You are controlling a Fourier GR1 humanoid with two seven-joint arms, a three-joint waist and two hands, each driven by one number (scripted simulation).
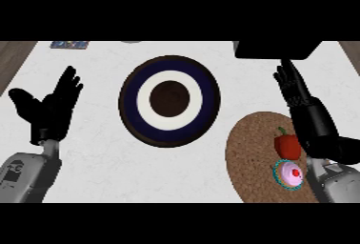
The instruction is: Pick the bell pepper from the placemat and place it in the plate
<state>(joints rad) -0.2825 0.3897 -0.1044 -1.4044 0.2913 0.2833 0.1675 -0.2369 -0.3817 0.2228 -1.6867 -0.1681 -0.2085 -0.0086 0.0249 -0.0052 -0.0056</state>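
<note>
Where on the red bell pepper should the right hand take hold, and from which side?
Grip the bell pepper round its red body, below the green stem, probably from above. It stands stem-up on the placemat, the right hand beside it; a cupcake crowds its near side.

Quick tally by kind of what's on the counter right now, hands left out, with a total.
Plate: 1
Placemat: 1
Bell pepper: 1
Pink cupcake: 1
Black box at the far edge: 1
Blue card-like item at the far edge: 1
Grey round item at the far edge: 1
Total: 7
</note>
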